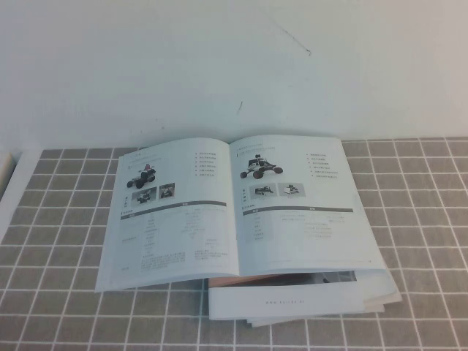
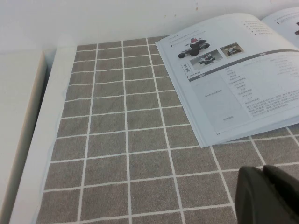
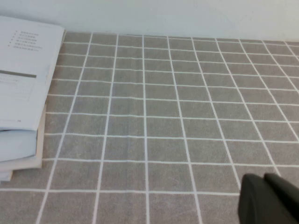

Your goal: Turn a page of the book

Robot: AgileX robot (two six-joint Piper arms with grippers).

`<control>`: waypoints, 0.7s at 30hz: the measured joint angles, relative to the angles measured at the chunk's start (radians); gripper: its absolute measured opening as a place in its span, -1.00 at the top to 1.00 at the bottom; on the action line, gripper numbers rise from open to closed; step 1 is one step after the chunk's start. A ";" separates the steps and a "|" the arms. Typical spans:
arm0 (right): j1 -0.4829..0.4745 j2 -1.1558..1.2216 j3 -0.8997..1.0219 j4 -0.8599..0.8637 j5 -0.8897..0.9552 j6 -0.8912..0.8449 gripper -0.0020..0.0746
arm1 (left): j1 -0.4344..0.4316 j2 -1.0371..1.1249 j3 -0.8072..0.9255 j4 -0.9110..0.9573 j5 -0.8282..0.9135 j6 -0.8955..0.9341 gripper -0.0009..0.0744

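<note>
The book [image 1: 234, 208] lies open and flat on the grey tiled cloth, resting on a stack of other booklets. Its right page [image 1: 296, 205] shows a black wheeled robot above two small photos. Its left page [image 1: 172, 212] shows another wheeled robot. No arm shows in the high view. In the left wrist view my left gripper [image 2: 262, 171] is shut and empty, low over the cloth, apart from the book's left page [image 2: 233, 79]. In the right wrist view my right gripper [image 3: 264, 177] is shut and empty over the cloth, well away from the book's right edge [image 3: 23, 79].
Plain white booklets with a peach sheet [image 1: 307, 300] stick out under the book toward the front right. A white wall runs along the back. A white ledge [image 2: 42, 140] borders the cloth on the left. Bare tiled cloth [image 3: 177, 116] lies to the right of the book.
</note>
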 joint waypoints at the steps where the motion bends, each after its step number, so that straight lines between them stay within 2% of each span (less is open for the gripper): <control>1: 0.000 0.000 0.000 0.000 0.000 0.000 0.95 | 0.000 0.000 0.000 0.000 0.000 0.000 0.99; 13: 0.000 0.000 0.002 0.000 -0.030 -0.002 0.95 | 0.000 0.000 0.002 0.000 -0.030 0.006 0.99; 21: 0.008 0.000 0.009 0.023 -0.236 -0.002 0.95 | 0.000 0.000 0.006 0.002 -0.244 0.008 0.99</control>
